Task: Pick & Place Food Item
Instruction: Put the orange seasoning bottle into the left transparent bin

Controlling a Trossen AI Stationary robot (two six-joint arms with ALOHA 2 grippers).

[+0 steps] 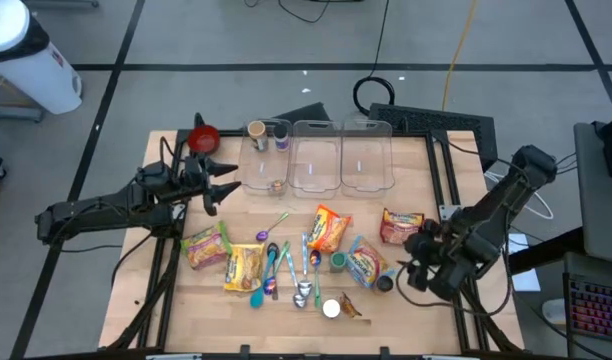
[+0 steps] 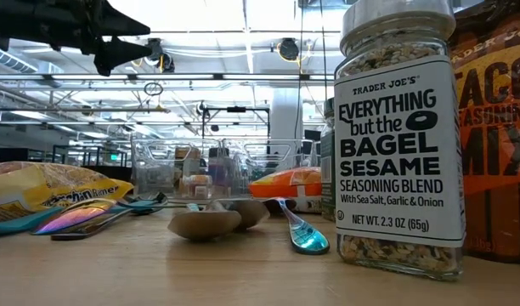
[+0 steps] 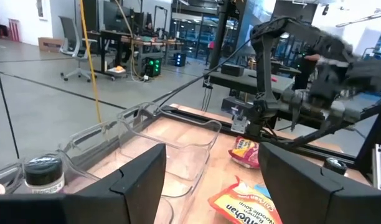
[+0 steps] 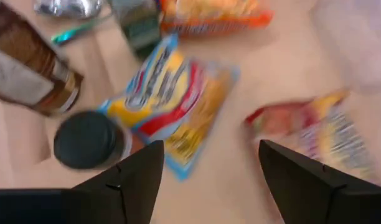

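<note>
The light wooden-slat bench (image 1: 286, 300) with a black metal frame stands on a grey floor marked by dark lines (image 1: 186, 50). At its far edge three clear plastic bins (image 1: 316, 155) sit in a row; the leftmost holds small jars. A red bowl (image 1: 204, 137) sits just beside the far left corner. Scattered on the near half are colourful noodle packets, among them a yellow and green packet (image 1: 206, 246), an orange packet (image 1: 328, 228), a blue and yellow packet (image 1: 364, 262) and a red and yellow packet (image 1: 400, 226), plus iridescent metal spoons (image 1: 286, 265) and a dark-lidded spice jar (image 1: 385, 283).

The left end effector (image 1: 226, 185) hovers released above the bench's left side, near the bins. The right end effector (image 1: 414, 262) is released above the blue and yellow packet and the dark-lidded jar, holding nothing.

Behind the bench lies an open workshop with desks, an office chair (image 3: 69, 34) and ceiling lights.
</note>
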